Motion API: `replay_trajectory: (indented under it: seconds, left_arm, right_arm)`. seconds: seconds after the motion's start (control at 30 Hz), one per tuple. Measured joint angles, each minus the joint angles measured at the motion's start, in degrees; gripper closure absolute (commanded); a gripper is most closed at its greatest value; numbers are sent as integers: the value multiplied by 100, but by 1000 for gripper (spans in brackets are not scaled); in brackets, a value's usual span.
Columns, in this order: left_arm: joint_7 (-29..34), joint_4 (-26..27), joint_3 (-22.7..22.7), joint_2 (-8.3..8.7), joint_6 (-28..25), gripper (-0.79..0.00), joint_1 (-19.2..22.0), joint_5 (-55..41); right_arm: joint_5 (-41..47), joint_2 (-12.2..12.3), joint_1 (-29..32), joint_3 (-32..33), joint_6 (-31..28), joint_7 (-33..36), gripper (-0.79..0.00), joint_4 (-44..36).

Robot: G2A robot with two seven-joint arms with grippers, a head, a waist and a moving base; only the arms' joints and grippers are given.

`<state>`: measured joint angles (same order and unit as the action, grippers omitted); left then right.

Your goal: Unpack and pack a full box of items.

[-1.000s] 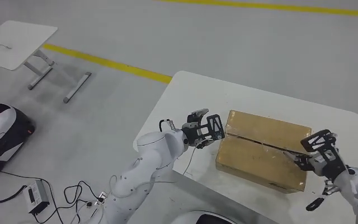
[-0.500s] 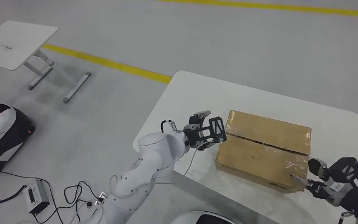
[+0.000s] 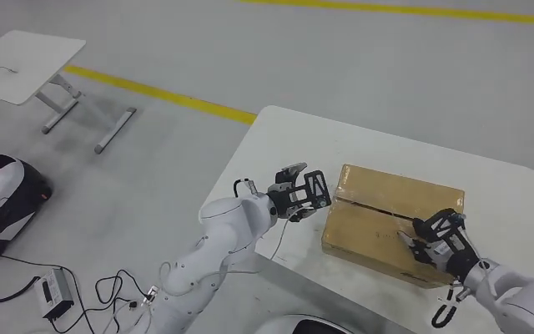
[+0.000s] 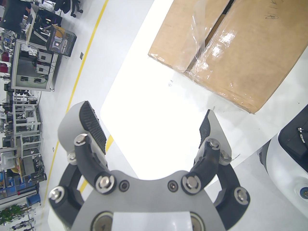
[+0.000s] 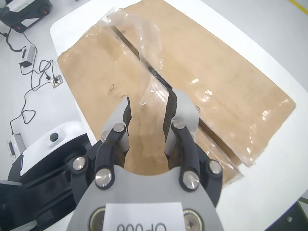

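A brown cardboard box (image 3: 375, 234) lies on the white table (image 3: 284, 142), its top flaps meeting along a dark seam. Clear tape (image 5: 144, 37) is partly peeled and crumpled along that seam, also seen as tape (image 4: 199, 29) at the box (image 4: 240, 49) end. My right gripper (image 3: 417, 238) hovers over the box (image 5: 216, 73) top near its right end. This right gripper (image 5: 149, 97) is open by a narrow gap, with a strip of loose tape running between its fingers. My left gripper (image 3: 313, 185) is open beside the box's left end; the left gripper (image 4: 146, 110) holds nothing.
The table's rounded edge runs close to the box's front. On the floor beyond are a small white side table (image 3: 33, 63), a yellow line (image 3: 158, 93), and cables with a power strip (image 3: 108, 292).
My right gripper left the box's right end, dipped past the front right corner, then came back up over the box top, further left. The left gripper barely shifted.
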<state>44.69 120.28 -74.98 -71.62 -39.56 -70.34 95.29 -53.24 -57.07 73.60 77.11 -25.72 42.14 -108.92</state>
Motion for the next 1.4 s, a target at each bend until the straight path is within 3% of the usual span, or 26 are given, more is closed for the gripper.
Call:
replay_trajectory:
  seconds: [0.1,0.3,0.43,0.47,0.5,0.97,1.4]
  left_arm:
    - [-15,12,-32,15,10,-785,-32,-11]
    - [-48,17,-44,41,25,-785,-40,-27]
    - [-70,6,-46,56,20,-785,-29,-41]
    - [-73,5,-46,59,20,-785,-26,-42]
    - [-79,5,-45,64,20,-785,-24,-41]
    - [-123,12,-87,121,24,-785,-57,-90]
    - [-192,30,-72,173,-26,-785,-68,-119]
  right_arm:
    - [-150,-39,-218,-281,134,3,-382,103]
    - [-478,-95,-520,-636,402,130,-308,261]
    - [-608,-127,-626,-792,579,190,-129,319]
    - [-622,-133,-645,-817,612,197,-18,329]
    - [-647,-140,-669,-844,647,205,0,341]
    - [-1527,-131,-822,-786,748,313,0,-106]
    - [-4737,-6,-540,-1054,27,-433,0,-737]
